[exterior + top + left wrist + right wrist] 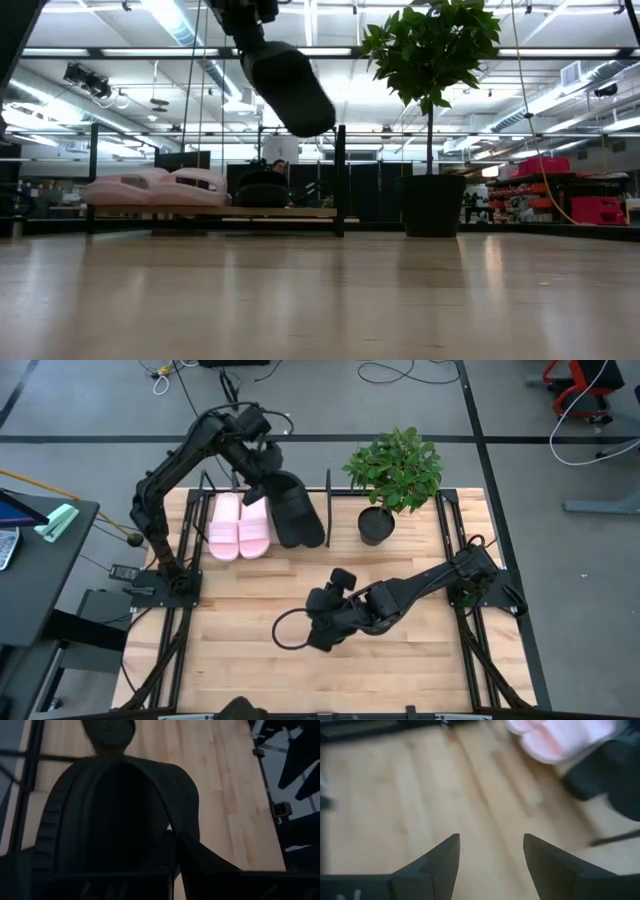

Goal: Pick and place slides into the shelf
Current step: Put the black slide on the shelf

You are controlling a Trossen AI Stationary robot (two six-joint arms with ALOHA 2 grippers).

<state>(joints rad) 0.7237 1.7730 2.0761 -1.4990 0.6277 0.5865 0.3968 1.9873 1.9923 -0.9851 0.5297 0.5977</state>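
On the far side of the desk [300, 610], the shelf [328, 500] is seen to carry two pink slides [240, 528] side by side at its left end, with a black slide [262, 190] lying next to them. A second black slide [295, 510] is held in the air above the shelf, tilted, just over the place to the right of the resting one; it is clamped in the left tool [262, 478], whose jaws are closed tight on its heel end. From the low view, this slide [290, 88] is shown hanging well clear of the shelf's bar. The right tool [490, 855] is kept over bare wood near the middle of the desk, with its jaws standing apart and nothing between them. A potted plant [392, 475] stands just beyond the shelf's right post. By the look of things, three of the four slides are already placed, and the last one is judged to be on its way in. What is left is for it to be passed to the right tool, then lowered beside the other black slide and released.
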